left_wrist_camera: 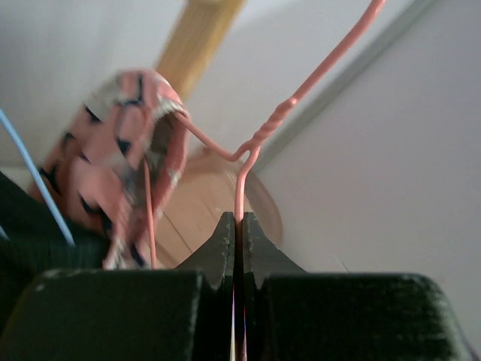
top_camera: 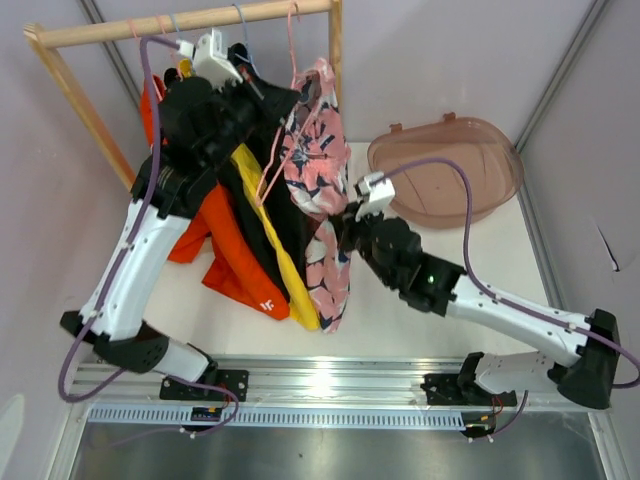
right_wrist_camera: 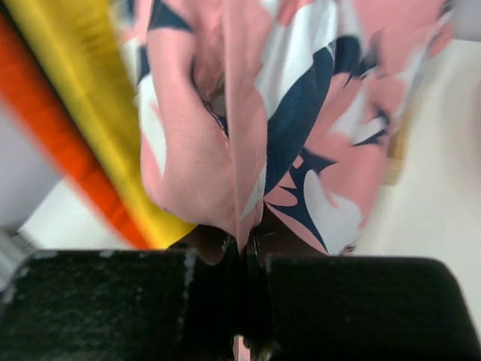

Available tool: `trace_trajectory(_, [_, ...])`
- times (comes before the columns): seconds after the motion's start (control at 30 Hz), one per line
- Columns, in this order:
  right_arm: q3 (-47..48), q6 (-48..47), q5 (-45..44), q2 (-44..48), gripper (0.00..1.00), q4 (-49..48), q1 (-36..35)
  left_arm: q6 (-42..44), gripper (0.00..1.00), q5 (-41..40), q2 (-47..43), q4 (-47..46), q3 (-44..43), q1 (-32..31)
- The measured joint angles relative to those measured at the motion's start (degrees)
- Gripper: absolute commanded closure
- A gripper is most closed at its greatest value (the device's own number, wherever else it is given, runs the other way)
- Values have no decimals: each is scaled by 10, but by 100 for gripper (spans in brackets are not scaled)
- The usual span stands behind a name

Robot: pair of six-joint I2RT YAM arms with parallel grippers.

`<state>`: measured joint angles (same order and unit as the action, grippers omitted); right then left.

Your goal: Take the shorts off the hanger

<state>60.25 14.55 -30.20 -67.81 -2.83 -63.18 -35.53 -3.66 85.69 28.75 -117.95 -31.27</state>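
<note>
Pink floral fabric shorts with navy print (top_camera: 315, 150), hung on thin pink wire hanger (left_wrist_camera: 259, 139) below wooden rail (top_camera: 190, 22). Pinched at lower hem by right gripper (right_wrist_camera: 244, 241); hanger wire clamped tight by left gripper (left_wrist_camera: 237, 226). Judged: stripping step; called next for pulling fabric clear of steadied hanger.

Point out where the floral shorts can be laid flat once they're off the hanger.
Barest: the table patch between the right arm and the brown tub. A narrower strip lies along the near edge, between the floral shorts and the right arm's base. Under the rack it is crowded: the other shorts drape there beside the left arm.
</note>
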Motion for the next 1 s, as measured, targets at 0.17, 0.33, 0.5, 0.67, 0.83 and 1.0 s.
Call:
trace_trajectory(0.17, [94,-28,52,-65,100,10,112,-51,100,82,-145,-9,195,-10])
trace_trajectory(0.33, [204,-65,81,-84,100,9,182,-71,100,109,-271,-3,324,-38])
trace_trajectory(0.5, [295,-84,101,-91,100,3,264,-62,100,109,-364,2,399,-62])
trace_trajectory(0.67, [417,-93,126,-149,100,-29,360,-49,100,116,-413,-9,466,-63])
trace_trajectory(0.83, [560,-76,177,-254,100,-47,452,-42,100,131,-418,-14,522,-64])
trace_trajectory(1.0, [700,-55,210,-382,100,-43,521,-30,100,134,-415,-16,542,-66])
